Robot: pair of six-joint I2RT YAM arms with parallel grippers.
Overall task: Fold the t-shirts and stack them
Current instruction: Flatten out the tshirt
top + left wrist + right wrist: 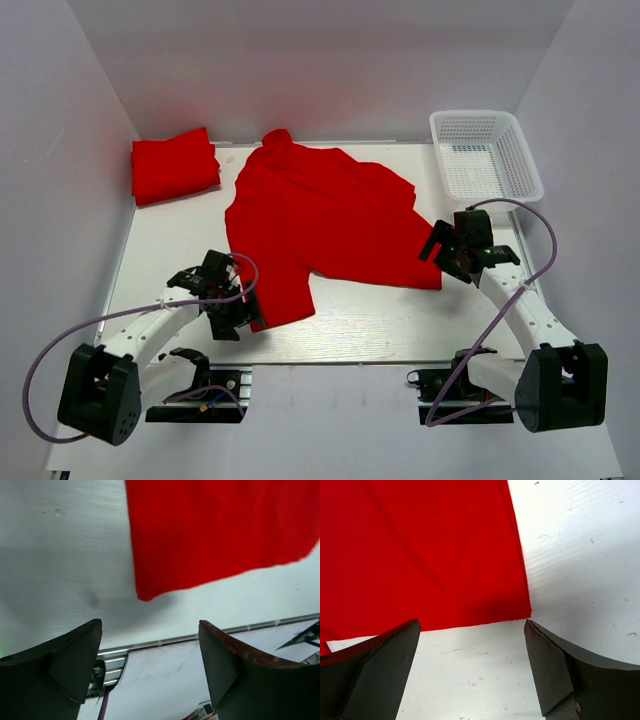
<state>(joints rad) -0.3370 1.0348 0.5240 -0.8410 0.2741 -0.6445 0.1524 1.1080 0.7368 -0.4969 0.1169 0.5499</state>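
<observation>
White table (380, 322) bears soft, rumpled red t-shirt (320, 215)

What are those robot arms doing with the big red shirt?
A bright red fabric t-shirt lies spread out on the white table, not yet folded. The left gripper and right gripper are open, each by a near corner of it, holding nothing. A second red t-shirt lies folded at the far left, and a white plastic mesh basket sits far right.
</observation>
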